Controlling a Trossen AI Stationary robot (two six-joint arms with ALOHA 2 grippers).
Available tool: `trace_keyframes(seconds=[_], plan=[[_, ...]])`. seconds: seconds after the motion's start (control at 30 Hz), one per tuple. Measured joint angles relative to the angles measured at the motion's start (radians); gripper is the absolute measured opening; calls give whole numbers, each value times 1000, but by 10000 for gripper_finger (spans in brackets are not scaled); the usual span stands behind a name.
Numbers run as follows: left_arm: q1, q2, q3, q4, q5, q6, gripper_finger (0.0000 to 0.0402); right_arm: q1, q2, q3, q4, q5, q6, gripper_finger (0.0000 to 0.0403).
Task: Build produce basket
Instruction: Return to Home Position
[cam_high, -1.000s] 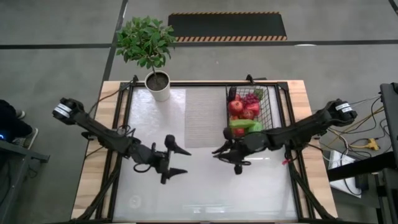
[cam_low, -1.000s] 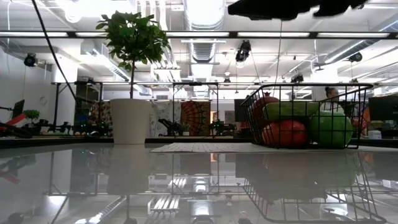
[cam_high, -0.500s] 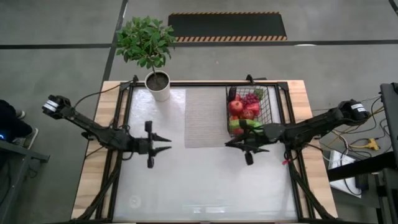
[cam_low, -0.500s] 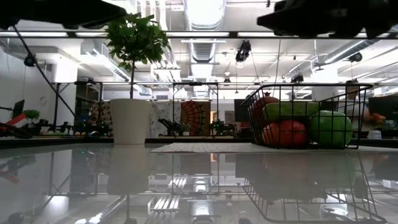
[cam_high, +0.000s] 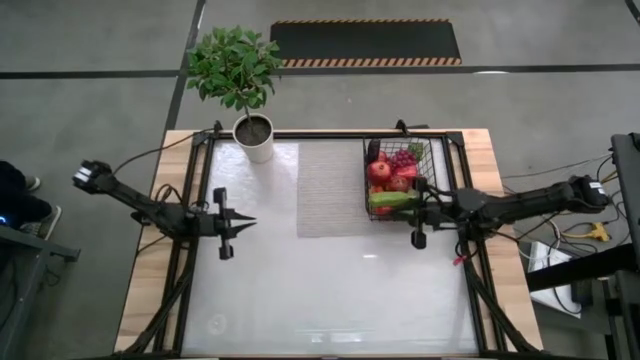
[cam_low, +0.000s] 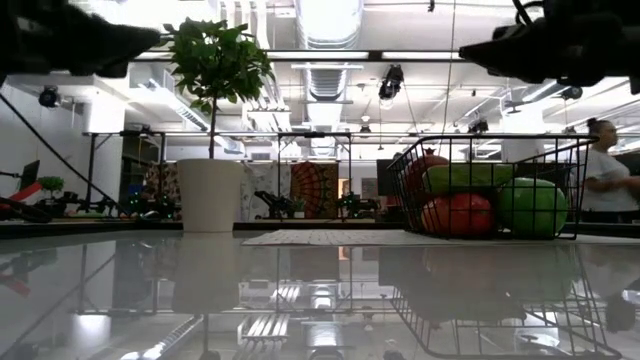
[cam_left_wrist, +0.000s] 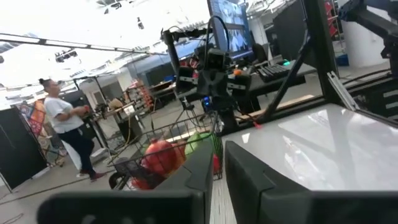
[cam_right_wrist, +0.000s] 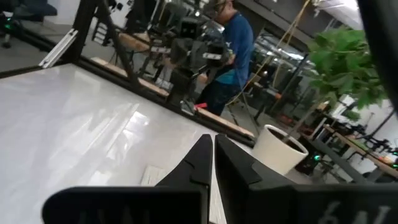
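- Both arms have drawn back from the table's middle since a second ago. The left gripper (cam_high: 247, 222) now hangs near the table's left edge, fingers clenched on nothing.
- On my right wrist feed, the right gripper (cam_right_wrist: 209, 142) is likewise pressed closed and empty. From above it sits by the basket's near right corner.
- The basket (cam_high: 435, 162) stands at the far right of the table, on the grey mat (cam_high: 330, 188).
- Inside I see purple grapes (cam_high: 403, 158) at the far side, a red fruit (cam_high: 379, 171), a green cucumber (cam_high: 388, 199) along the near side and a green apple (cam_low: 530, 207).
- The white pot (cam_high: 254, 140) holds the leafy plant, well apart from the basket.
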Motion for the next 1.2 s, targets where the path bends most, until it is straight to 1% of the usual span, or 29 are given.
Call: trace_keyframes(seconds=[0.1, 0.2, 0.3, 0.4, 0.47, 0.53, 0.7, 0.77, 0.83, 0.97, 1.07, 1.2], plan=[[0, -73, -41, -2, -17, 15, 20, -8, -67, -36, -2, -1, 4, 8], [0, -128, -42, -47, -25, 20, 19, -8, -125, -69, 4, -1, -2, 8], [0, -169, -42, -37, -26, 23, 19, -8, -184, -100, 27, -1, -41, 8], [0, -198, -42, -71, -26, 29, 19, -8, -248, -142, 94, 0, -81, 8], [0, -214, -42, -74, -29, 43, 19, -8, -293, -159, 123, 0, -83, 8], [0, -224, -43, -81, -39, 68, 19, -8, -331, -159, 108, -1, -80, 8], [0, -224, -43, -87, -106, 79, 19, -8, -387, -159, 115, 18, -135, 8], [0, -218, -44, -88, -113, 79, 19, -8, -414, -159, 133, 31, -138, 8], [0, -210, -44, -87, -113, 79, 19, -8, -447, -159, 139, 64, -72, 8], [0, -194, -44, -87, -114, 78, 19, -8, -476, -159, 131, 160, 157, 8], [0, -184, -45, -88, -114, 77, 19, -8, -476, -159, 133, 185, 290, 9], [0, -172, -45, -87, -114, 76, 19, -8, -466, -159, 123, 185, 406, 8]])
